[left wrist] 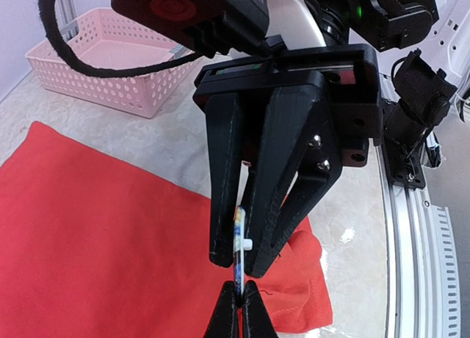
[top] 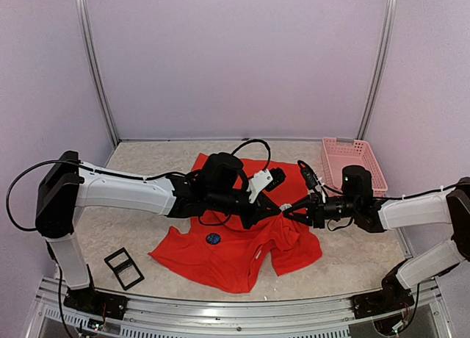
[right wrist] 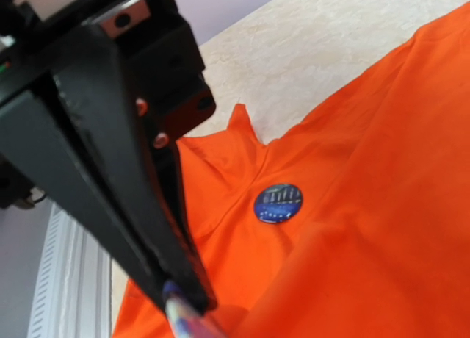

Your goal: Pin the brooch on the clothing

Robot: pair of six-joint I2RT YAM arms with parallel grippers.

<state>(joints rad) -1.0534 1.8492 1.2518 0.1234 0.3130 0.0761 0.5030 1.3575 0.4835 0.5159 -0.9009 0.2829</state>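
Both the left pincer (left wrist: 239, 300) and right pincer (left wrist: 239, 264) clench a brooch (left wrist: 239, 231) above the clothing (left wrist: 110, 235)

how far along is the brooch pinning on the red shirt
Done, it seems: one blue brooch sits on the red T-shirt, though whether it is pinned cannot be told. In hand: the left gripper pinches a second brooch edge-on above the shirt, and the right gripper grips it too. Left: fastening that one to the fabric.
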